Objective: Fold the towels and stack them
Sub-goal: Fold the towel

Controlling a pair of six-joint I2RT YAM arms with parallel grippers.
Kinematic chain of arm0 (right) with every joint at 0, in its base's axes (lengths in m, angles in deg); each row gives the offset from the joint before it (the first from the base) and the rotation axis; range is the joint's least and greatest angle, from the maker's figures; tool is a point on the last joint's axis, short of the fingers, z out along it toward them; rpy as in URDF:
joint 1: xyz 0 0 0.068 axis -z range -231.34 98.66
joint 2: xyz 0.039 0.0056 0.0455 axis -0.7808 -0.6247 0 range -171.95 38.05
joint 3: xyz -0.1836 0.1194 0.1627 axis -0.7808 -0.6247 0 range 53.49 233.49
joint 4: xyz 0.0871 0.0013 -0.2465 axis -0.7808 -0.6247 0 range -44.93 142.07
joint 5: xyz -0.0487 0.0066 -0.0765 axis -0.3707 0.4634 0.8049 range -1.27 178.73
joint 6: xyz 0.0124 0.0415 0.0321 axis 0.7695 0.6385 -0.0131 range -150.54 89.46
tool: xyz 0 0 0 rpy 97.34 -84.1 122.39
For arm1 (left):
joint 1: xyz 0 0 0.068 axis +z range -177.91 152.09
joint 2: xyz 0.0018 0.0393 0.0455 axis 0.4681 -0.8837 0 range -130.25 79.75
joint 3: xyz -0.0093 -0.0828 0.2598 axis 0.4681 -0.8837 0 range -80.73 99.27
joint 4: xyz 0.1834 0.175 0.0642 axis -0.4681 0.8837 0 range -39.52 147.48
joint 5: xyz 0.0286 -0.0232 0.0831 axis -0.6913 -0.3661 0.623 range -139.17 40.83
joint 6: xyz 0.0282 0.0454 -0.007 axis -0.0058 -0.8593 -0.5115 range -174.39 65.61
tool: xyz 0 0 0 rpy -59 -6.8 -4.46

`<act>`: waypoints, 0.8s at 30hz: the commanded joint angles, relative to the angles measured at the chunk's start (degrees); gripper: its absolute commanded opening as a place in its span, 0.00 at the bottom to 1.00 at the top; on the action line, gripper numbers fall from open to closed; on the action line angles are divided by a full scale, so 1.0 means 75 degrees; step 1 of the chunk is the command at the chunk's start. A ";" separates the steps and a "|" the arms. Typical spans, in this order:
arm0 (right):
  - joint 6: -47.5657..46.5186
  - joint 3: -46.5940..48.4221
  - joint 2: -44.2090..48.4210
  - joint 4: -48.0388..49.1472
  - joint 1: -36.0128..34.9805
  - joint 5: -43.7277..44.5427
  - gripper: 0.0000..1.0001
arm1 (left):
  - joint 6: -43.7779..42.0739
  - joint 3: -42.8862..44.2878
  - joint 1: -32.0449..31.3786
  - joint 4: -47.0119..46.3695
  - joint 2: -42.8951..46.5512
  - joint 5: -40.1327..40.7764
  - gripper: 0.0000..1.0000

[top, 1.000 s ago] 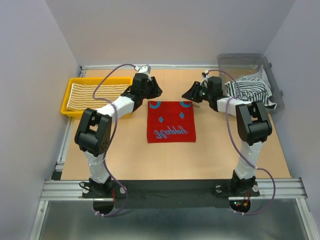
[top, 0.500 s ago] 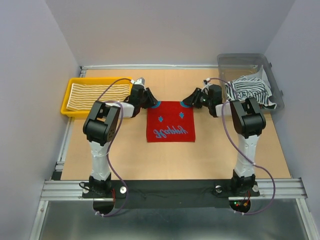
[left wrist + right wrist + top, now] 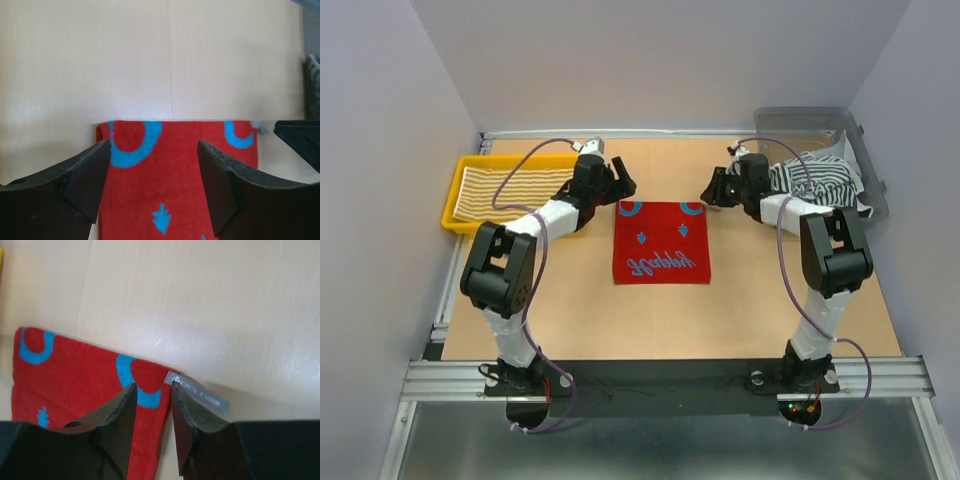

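we hover over the red towel [image 3: 661, 243]: left fingers [image 3: 82, 177] splayed above its far left corner, right fingers [image 3: 117, 420] (barely parted, empty) above its far right corner.

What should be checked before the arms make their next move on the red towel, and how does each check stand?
1. The red towel lies flat and square: ok.
2. The left fingers are open and empty at the far left corner: ok.
3. The right fingers are empty at the far right corner, beside the grey label: ok, though their gap is narrow.
4. Whether either arm's fingers touch the cloth: neither does.
5. The striped towel lies flat in the yellow tray, ready to stack on: ok.
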 commanded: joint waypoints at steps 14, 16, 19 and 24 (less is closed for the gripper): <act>-0.0868 0.0079 0.0981 -0.3650 -0.3670 0.3459 0.57 | -0.1812 -0.0815 -0.0193 0.3982 0.4947 0.3095 0.96; -0.0669 -0.0050 0.0934 -0.3767 -0.3916 0.3540 0.57 | -0.2093 -0.1260 -0.0193 0.3878 0.5496 0.3107 0.96; -0.0388 -0.0366 0.0934 -0.3943 -0.4116 0.3623 0.57 | -0.2223 -0.1870 -0.0193 0.3667 0.6083 0.3236 0.96; -0.0071 -0.0998 0.1039 -0.4177 -0.4479 0.3669 0.57 | -0.2223 -0.2574 -0.0193 0.3467 0.6682 0.3271 0.96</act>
